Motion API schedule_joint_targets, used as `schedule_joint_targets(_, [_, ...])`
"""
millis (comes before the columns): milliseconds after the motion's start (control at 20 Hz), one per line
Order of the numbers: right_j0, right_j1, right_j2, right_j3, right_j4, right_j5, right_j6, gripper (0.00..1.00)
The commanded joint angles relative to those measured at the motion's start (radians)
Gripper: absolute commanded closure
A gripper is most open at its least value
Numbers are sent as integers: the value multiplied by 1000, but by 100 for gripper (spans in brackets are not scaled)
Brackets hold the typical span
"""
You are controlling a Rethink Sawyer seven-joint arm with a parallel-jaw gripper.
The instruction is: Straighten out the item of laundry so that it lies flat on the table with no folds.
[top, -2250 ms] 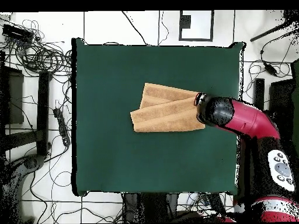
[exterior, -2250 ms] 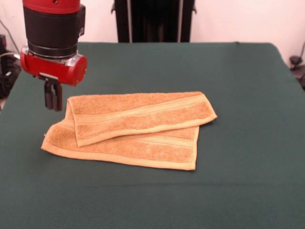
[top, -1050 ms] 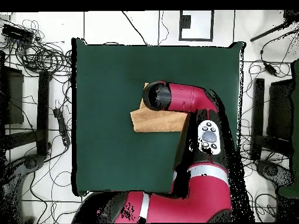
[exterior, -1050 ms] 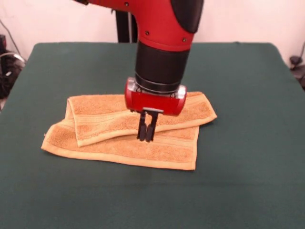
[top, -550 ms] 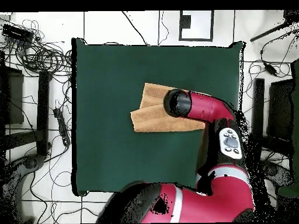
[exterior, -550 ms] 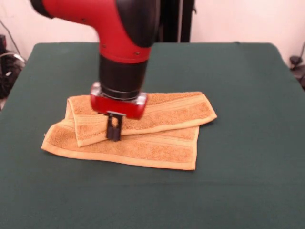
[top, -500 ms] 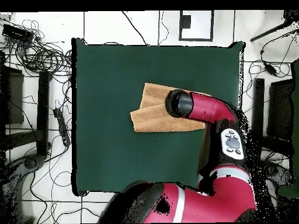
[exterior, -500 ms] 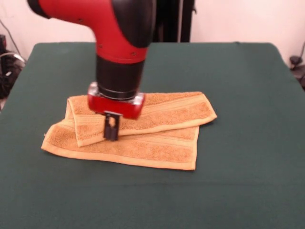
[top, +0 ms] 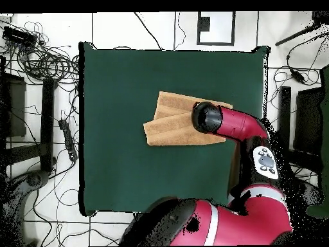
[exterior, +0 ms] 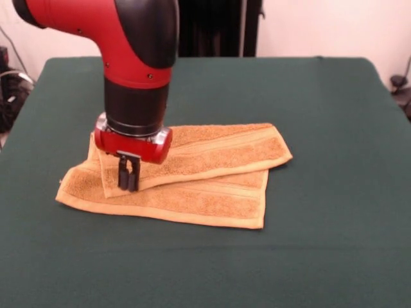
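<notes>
The green-clothed counter (exterior: 334, 128) carries the folded orange-tan hand towel (exterior: 212, 173) near its middle, upper layer lying askew. The gripper (exterior: 128, 181), fingers close together, points down at the towel's nine o'clock end, on the upper layer's edge

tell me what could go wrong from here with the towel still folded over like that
The gripper sits low at the front edge of the towel's folded-over top layer. It could pinch both layers rather than the top one alone, so pulling would drag the whole towel across the table instead of opening the fold. Its fingers look nearly closed, so they might also slip off the edge and catch nothing.
</notes>
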Motion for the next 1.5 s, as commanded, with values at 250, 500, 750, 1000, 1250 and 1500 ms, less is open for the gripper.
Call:
schedule_joint_targets(250, [91, 93, 83, -24, 75, -78, 221, 100])
schedule_joint_targets(500, [130, 93, 48, -43, 101, -43, 242, 100])
schedule_joint_targets(750, [152, 116, 27, -75, 114, -40, 233, 100])
schedule_joint_targets(1000, [150, 79, 38, -46, 119, -26, 199, 100])
schedule_joint_targets(1250, [144, 62, 50, -32, 112, -11, 174, 100])
schedule_joint_targets(1500, [136, 39, 50, 28, 85, -24, 153, 100])
